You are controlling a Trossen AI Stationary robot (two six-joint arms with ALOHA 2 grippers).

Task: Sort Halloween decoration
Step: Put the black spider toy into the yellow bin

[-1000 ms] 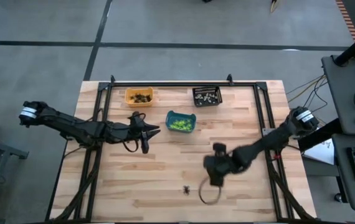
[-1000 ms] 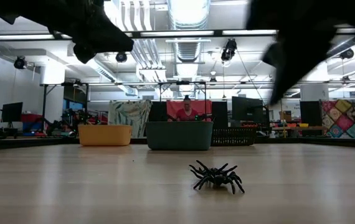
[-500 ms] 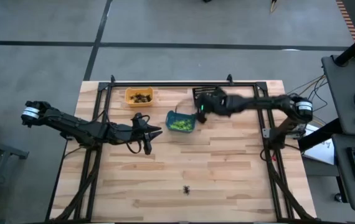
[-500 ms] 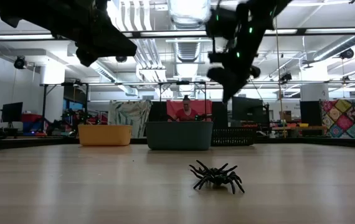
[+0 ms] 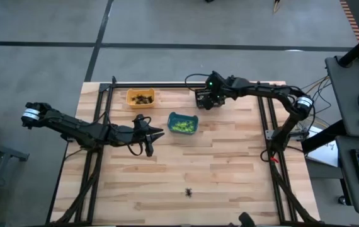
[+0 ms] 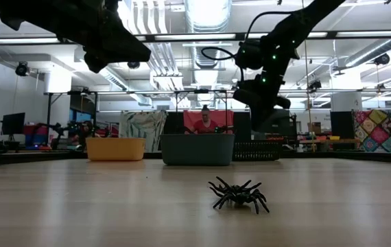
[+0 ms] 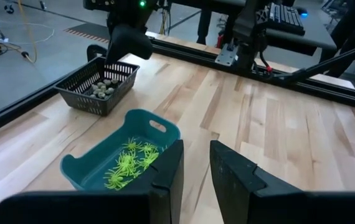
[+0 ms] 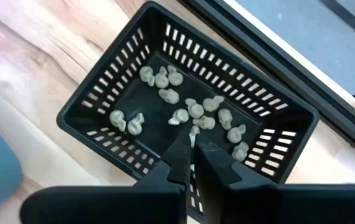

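1. Right tool [image 5: 210, 96] hangs over the black bin [image 5: 209, 98] at the desk's [image 5: 230, 164] 12 o'clock edge. Fingers [image 8: 180, 163] pressed together, nipping a tiny pale piece [image 8: 194, 132] at their tips, directly above the bin's contents.
2. Black bin holds a scatter of pale grey-white trinkets [image 8: 190, 111] on its floor.
3. Left tool [image 5: 149, 141] hovers off the desk, at 8 o'clock of the teal bin [image 5: 182, 123], near it but not touching. Fingers [image 7: 168, 180] slightly spread, narrow gap, nothing between them.
4. Teal bin sits near desk centre, towards 12 o'clock, and holds lime green trinkets [image 7: 129, 164].
5. Orange bin [image 5: 140, 98] sits at 10 o'clock of the teal one, with dark trinkets [image 5: 143, 98] inside.
6. One black spider [image 5: 188, 192] lies alone on the bare desk at the 6 o'clock side, legs splayed, well apart from all three bins and both tools; low view shows it upright on its legs [image 6: 237, 194].
7. Person [image 6: 204, 121] in a red top is visible in the room behind the bins.
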